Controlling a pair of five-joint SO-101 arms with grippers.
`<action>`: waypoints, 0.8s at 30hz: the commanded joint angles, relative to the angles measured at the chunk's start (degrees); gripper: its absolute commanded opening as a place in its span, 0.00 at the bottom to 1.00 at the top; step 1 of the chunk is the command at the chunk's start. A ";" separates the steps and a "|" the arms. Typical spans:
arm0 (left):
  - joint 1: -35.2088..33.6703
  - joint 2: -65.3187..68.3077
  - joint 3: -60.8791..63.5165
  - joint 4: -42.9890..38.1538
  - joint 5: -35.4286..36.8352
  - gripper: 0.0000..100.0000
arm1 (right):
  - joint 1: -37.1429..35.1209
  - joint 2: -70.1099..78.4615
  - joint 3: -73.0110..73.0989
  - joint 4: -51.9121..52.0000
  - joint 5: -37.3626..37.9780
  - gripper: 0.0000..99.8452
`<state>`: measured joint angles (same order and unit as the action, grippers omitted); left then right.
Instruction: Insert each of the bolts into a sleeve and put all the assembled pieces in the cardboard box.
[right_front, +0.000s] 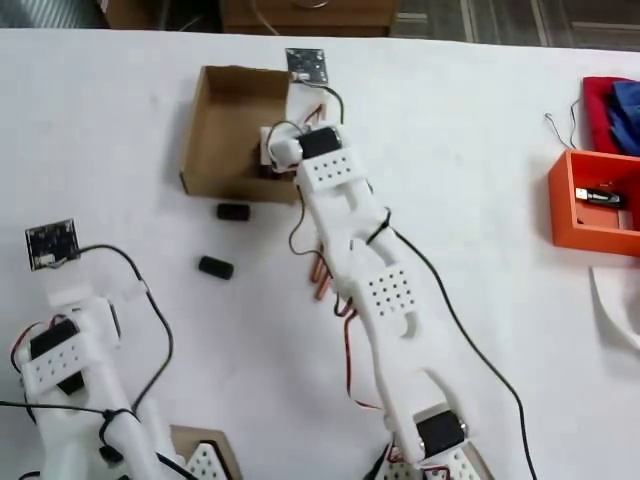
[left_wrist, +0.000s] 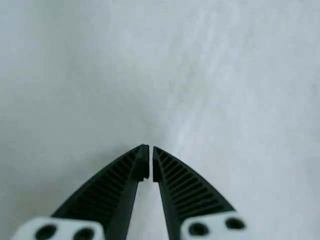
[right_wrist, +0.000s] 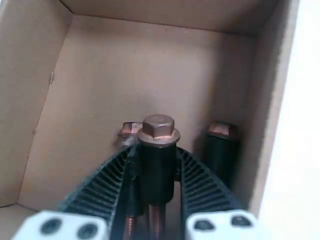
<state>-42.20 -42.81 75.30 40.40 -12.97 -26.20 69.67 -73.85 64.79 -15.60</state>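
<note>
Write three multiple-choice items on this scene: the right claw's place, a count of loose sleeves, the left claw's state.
1. The right claw is: A) inside the cardboard box; B) outside it, parked; C) outside it, lifted high.
2. Black sleeves lying loose on the table: A) none; B) two; C) five.
3. The left claw is: A) holding a bolt; B) holding a sleeve; C) shut, empty.
Key: 1 A, box walls surround it and its assembled piece; 2 B, both lie near the box; 3 C, its tips meet over bare white.
</note>
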 joint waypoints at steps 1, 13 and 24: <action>-0.09 -0.26 -0.13 -0.62 -0.53 0.04 | 1.36 -1.36 1.32 -0.48 -0.44 0.02; -0.09 -0.26 -0.13 -0.62 -0.53 0.04 | 1.19 -1.89 3.34 -0.66 -0.09 0.03; -0.09 -0.26 -0.13 -0.62 -0.53 0.04 | 1.63 -1.98 -2.37 -0.57 -0.09 0.13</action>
<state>-42.20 -42.81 75.30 40.40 -12.97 -26.37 69.58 -72.18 64.53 -15.52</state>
